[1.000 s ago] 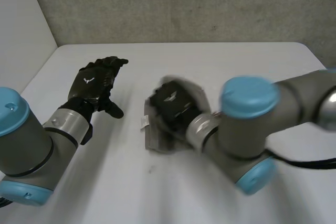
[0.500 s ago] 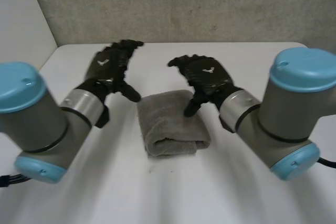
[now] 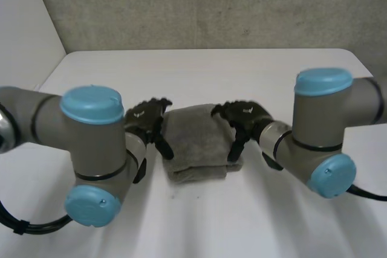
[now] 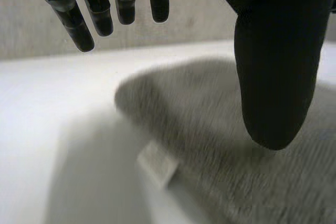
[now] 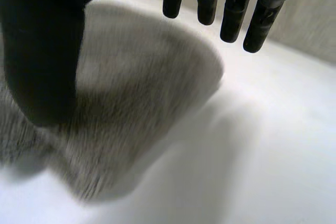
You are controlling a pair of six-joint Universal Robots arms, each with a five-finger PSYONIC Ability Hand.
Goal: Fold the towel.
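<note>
Head view first: where is the towel?

It lies folded on the white worktop, between the two hands. The left hand is at one side edge of it, the right hand at the opposite edge, and each thumb points down by its own edge.

Is either hand gripping it?

No. Both are relaxed and spread, with no cloth pinched.

What does the left wrist view add?

The left hand's fingers hang straight and a little apart, well off from the thumb. The towel lies under the thumb and the palm, while the fingertips hang over bare worktop just past the cloth's rounded edge. A small white tag sticks out from that edge, below the fingers. I cannot tell whether the thumb tip touches the cloth.

And the right wrist view?

Much the same, mirrored. The fingers are straight and apart from the thumb, with nothing between them. The towel sits beneath the thumb and palm, and its rounded edge ends short of the outermost fingertips, with bare worktop beyond.
</note>
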